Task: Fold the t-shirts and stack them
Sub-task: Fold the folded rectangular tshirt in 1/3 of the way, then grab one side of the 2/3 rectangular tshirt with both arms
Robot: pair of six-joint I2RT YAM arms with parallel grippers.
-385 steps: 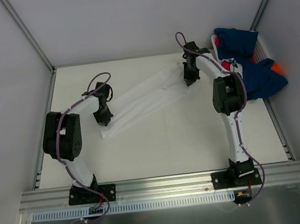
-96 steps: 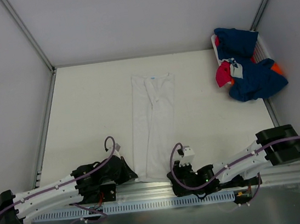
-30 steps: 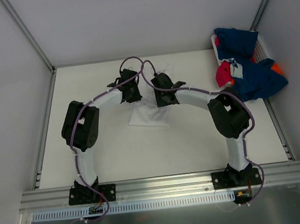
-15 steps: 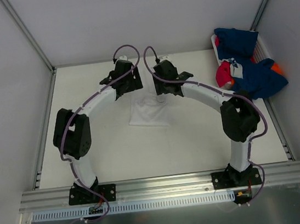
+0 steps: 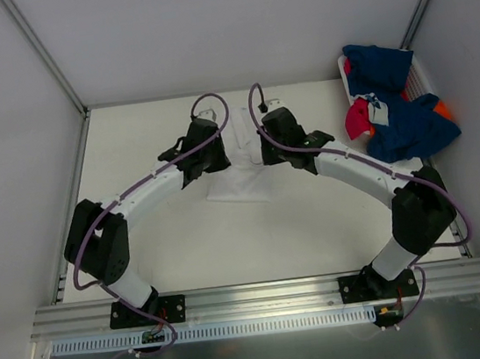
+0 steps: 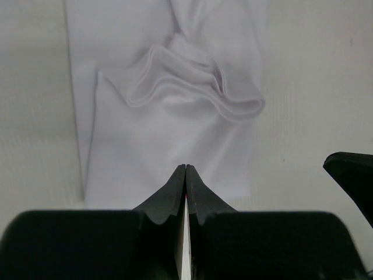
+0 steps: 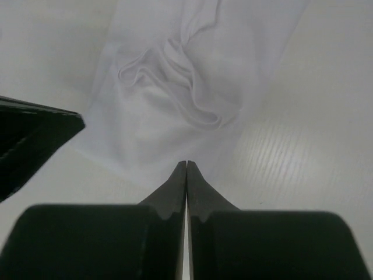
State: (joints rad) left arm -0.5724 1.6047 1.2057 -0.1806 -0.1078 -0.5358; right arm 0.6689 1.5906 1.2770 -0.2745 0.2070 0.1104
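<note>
The white t-shirt (image 5: 239, 187) lies folded short on the table between my two arms. In the left wrist view it (image 6: 175, 134) has a bunched ridge of cloth across its middle, also seen in the right wrist view (image 7: 169, 99). My left gripper (image 5: 206, 166) is shut and empty above the shirt's left side, its fingertips (image 6: 185, 170) pressed together. My right gripper (image 5: 275, 154) is shut and empty above the shirt's right side, its fingertips (image 7: 186, 165) together. Navy t-shirts (image 5: 401, 127), a pinkish-red one (image 5: 357, 118) and some orange (image 5: 445, 108) lie piled at the far right.
The coloured pile sits in a white basket (image 5: 422, 77) against the right wall. Metal frame rails run along the table's left, right and near edges. The other gripper's black body shows at the edge of each wrist view (image 6: 352, 175) (image 7: 32, 140).
Both grippers have moved closer together and risen off the cloth. The white shirt stays folded where it was laid.
</note>
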